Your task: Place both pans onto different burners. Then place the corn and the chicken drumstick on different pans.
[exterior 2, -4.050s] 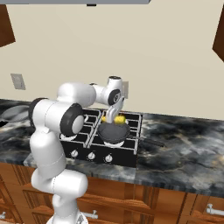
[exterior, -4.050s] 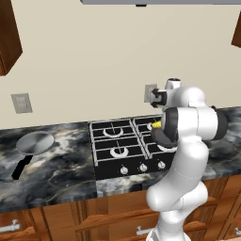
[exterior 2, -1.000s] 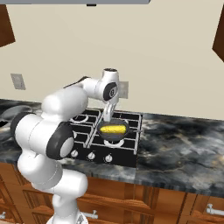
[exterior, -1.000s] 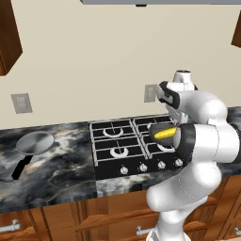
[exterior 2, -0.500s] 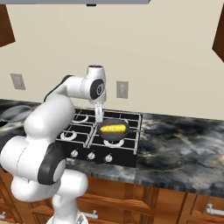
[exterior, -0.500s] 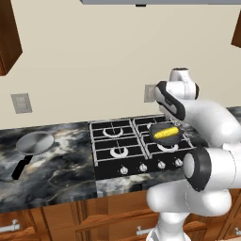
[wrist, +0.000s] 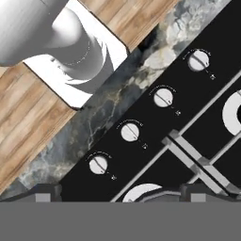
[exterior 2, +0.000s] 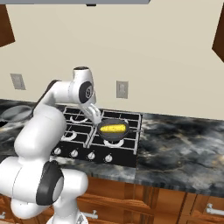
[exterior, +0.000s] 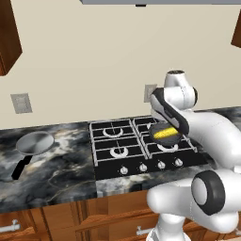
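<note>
One pan (exterior 2: 113, 130) of the two is on the stove: I see the darker one sitting on the front right burner (exterior: 165, 147), and the corn (exterior 2: 112, 128) lies inside it. I judge that half of the pan step and half of the food step are done.

Near to far, from the base:
1. Knobs (wrist: 130, 132) run in a row along the front edge of the cooktop (exterior: 106, 164); the hand view looks straight down on them and on the stone counter (wrist: 89, 129) in front.
2. My gripper (exterior 2: 94, 114) hangs low over the cooktop, at the left rim of the loaded pan, its fingertips against it. Its fingers stand wide and released; nothing is between them.
3. The forearm slopes up from the elbow joint, which is low in front of the counter.
4. The silver pan (exterior: 34, 143) rests on the counter well to the left of the cooktop, handle toward me.

Remaining, in my judgement: move the silver pan to a free burner, then put the drumstick in it. I cannot locate the drumstick.
</note>
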Controlling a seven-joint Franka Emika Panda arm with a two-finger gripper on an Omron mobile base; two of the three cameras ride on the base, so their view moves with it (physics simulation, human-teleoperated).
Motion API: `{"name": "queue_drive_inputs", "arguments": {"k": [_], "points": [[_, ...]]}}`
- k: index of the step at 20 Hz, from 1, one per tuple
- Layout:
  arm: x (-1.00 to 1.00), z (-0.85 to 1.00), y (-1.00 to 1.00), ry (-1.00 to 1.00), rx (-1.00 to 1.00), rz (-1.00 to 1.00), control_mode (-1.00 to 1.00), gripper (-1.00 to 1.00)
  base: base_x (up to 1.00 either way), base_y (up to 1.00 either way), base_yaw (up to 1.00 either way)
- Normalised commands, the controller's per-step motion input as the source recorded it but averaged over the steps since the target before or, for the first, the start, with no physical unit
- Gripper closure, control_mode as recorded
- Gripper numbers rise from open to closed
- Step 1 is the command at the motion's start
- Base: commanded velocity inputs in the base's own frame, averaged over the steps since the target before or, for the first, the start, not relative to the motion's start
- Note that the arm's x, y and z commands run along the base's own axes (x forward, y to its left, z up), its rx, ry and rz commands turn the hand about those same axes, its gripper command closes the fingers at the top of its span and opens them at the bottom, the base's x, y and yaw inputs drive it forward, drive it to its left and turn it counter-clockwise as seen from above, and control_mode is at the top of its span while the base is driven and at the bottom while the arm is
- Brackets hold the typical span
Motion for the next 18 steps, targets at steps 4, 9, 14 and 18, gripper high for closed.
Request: {"name": "queue_drive_inputs", "arguments": {"k": [4,9,14,18], "points": [[-0.04,0.33,0.00,0.00,0.11,0.24,-1.00,-1.00,0.00,0.00,0.00],[0.00,0.24,0.00,0.00,0.08,0.23,-1.00,-1.00,0.00,0.00,0.00],[-0.09,0.02,0.02,-0.01,0.01,0.19,-1.00,-1.00,0.00,0.00,0.00],[-0.03,0.00,0.08,-0.04,-0.01,0.09,-1.00,-1.00,0.00,0.00,0.00]]}}
